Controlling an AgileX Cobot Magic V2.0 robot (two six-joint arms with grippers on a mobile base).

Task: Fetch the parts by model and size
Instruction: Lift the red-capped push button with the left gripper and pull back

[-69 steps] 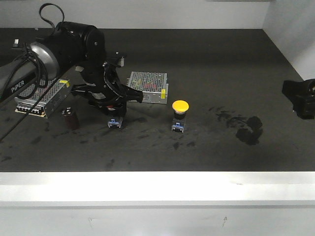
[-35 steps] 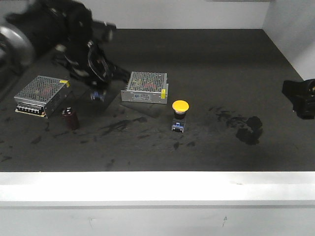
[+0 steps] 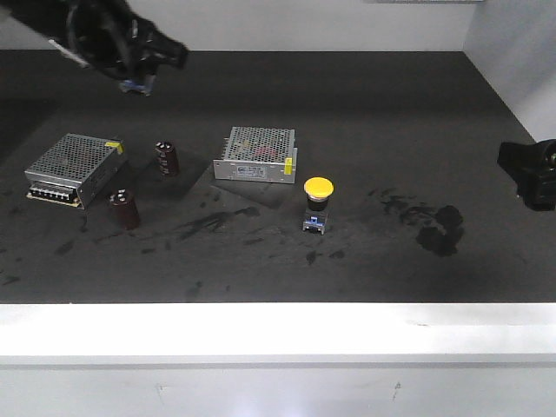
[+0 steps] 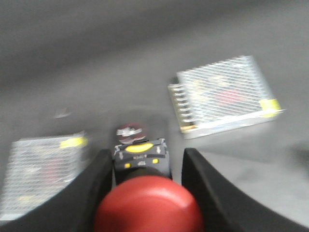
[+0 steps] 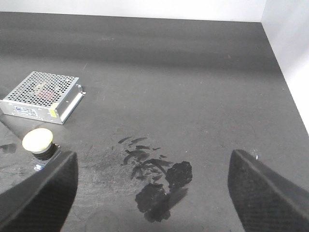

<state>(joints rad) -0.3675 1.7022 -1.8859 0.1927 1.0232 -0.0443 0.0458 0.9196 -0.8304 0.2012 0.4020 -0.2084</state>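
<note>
The red-capped switch (image 4: pixel 148 207) sits between my left gripper's (image 4: pixel 145 162) fingers, held shut on its black collar. In the front view that gripper (image 3: pixel 130 65) hangs high at the far left, with the switch's blue contact block (image 3: pixel 135 85) poking out below it. The yellow-capped switch (image 3: pixel 318 188) stands upright on the black table near the middle, also seen in the right wrist view as the yellow switch (image 5: pixel 37 139). My right gripper (image 3: pixel 532 174) rests at the right edge, open with nothing between its fingers (image 5: pixel 46 188).
Two silver perforated power supplies (image 3: pixel 74 168) (image 3: pixel 257 154) lie left of the yellow switch. Two maroon capacitors (image 3: pixel 167 158) (image 3: pixel 123 209) stand between them. Dark smudges (image 3: pixel 439 228) mark the table at the right. A white ledge (image 3: pixel 278 330) runs along the front.
My left arm has risen from the table and swung back to the far left, carrying the red switch with it. A second capacitor now shows. The right arm is unmoved.
</note>
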